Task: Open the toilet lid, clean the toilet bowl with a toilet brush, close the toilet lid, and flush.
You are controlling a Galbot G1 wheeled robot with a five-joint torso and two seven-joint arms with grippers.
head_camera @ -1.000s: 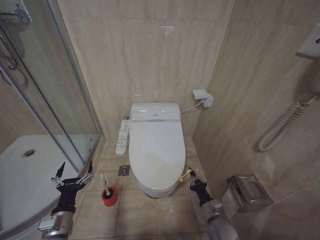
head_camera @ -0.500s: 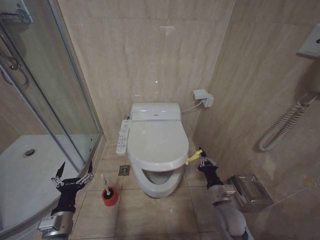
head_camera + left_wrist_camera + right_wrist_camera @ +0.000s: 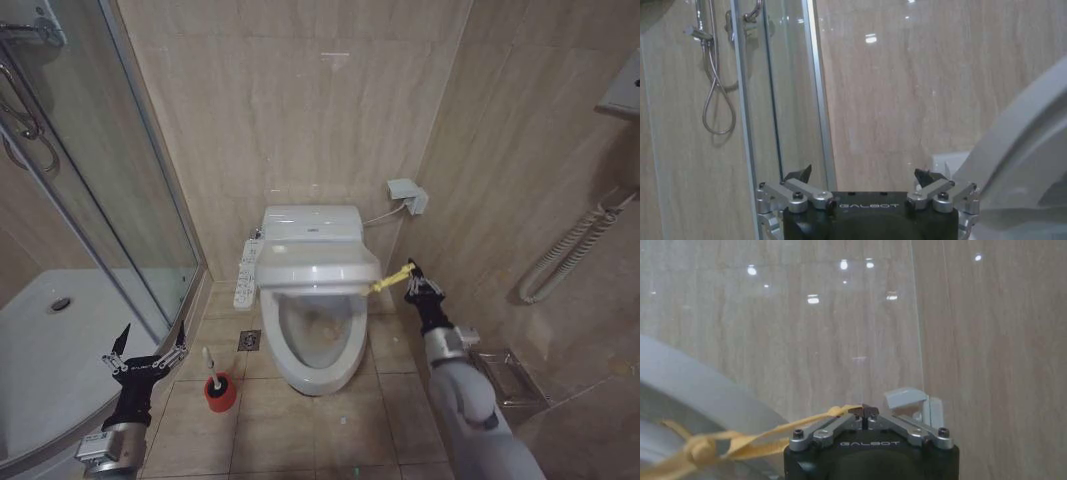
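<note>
Toilet lid [image 3: 318, 268]: glossy white cover, now raised well off the rim and tilted up toward the tank, its front edge high. One second ago it lies flat and shut; half a second ago it is lifted only partway, showing just the front of the opening.

Toilet bowl [image 3: 318, 335]: white ceramic basin, now open to view along most of its length, brownish-yellow staining on the inner wall.

Yellow strap [image 3: 390, 280]: tied at the lid's right edge, drawn taut between lid and right gripper. In the right wrist view it runs from a knot [image 3: 703, 447] up into the jaws.

Right gripper [image 3: 413, 277]: jaws pinched together on the strap's end. It stands to the right of the lid, level with its raised edge; one second ago it is low beside the bowl's foot, so it has climbed upward and toward the wall.

Left gripper [image 3: 148, 349]: jaws spread wide, holding nothing, parked low by the shower door, unchanged across all three frames.

Toilet brush [image 3: 208, 364]: white handle upright in the red holder cup [image 3: 219, 395] on the floor tiles, left of the bowl, just beside the left gripper; position unchanged.
</note>
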